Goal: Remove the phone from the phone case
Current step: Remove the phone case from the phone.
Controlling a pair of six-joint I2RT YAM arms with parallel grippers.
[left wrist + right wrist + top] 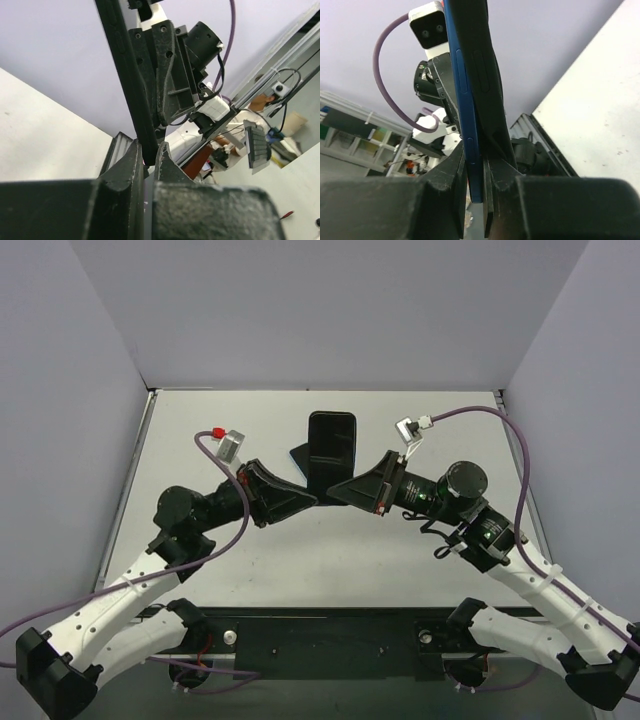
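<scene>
Top view: both arms meet over the middle of the white surface [400, 560], tips nearly touching.

Left end effector [308, 498] [150, 160]: clenched. Its two fingers pinch the lower edge of a black flexible phone case [127, 65], which rises steeply straight up out of the narrow gap between them.

Right end effector [338, 492] [477, 165]: clenched. A blue slab phone [465, 100] is nipped edge-on between its fingers, side buttons facing the wrist camera. The black case [487, 85] lies along the phone's right face and parts slightly from it lower down. Cannot tell how far the phone is seated.

From above, case and phone read as one dark upright rectangle [332, 445], just beyond both end effectors and between them, held off the surface. A separate dark flat thing shows from behind its left side, toward the left end effector. Cannot tell what it is.
</scene>
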